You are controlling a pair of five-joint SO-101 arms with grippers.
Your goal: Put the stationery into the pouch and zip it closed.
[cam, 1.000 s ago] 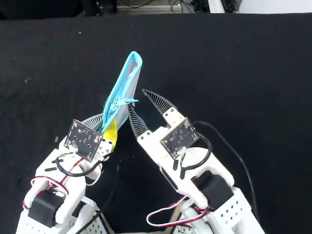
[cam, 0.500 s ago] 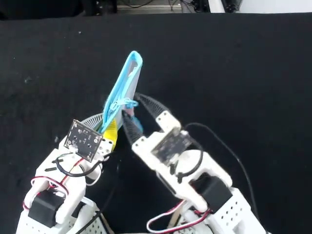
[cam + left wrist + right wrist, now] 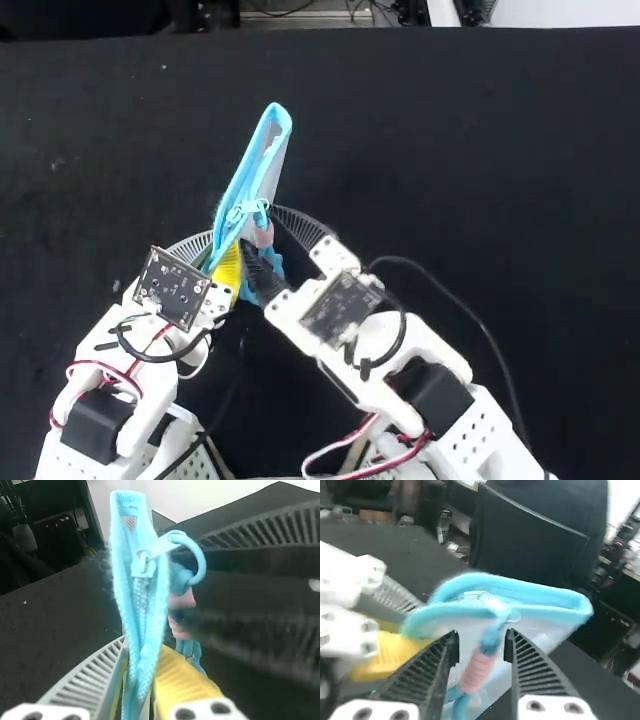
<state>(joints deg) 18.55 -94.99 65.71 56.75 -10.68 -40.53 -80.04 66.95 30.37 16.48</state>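
Note:
A light blue pouch [image 3: 258, 168] is held on its edge above the black table, its zipper side facing up. My left gripper [image 3: 222, 262] is shut on the pouch's near end, which sits pinched between the grey finger [image 3: 95, 672] and the yellow pad [image 3: 182, 677]. The zipper slider [image 3: 142, 564] carries a blue ring pull [image 3: 189, 555] and a cord with a pink bead [image 3: 475, 669]. My right gripper [image 3: 481, 634] is open, its black fingers [image 3: 438, 666] on either side of that cord and bead, close to the pouch [image 3: 520, 605] but not pressing on it.
The black table [image 3: 480, 150] spreads wide around the pouch to the left, right and far side. Both white arm bases [image 3: 110, 400] crowd the near edge. Dark furniture and a chair [image 3: 530, 540] stand beyond the table.
My right gripper has swung left to the pouch and stayed part open, so its fingers now bracket the zipper pull. The left gripper and the pouch have stayed put.

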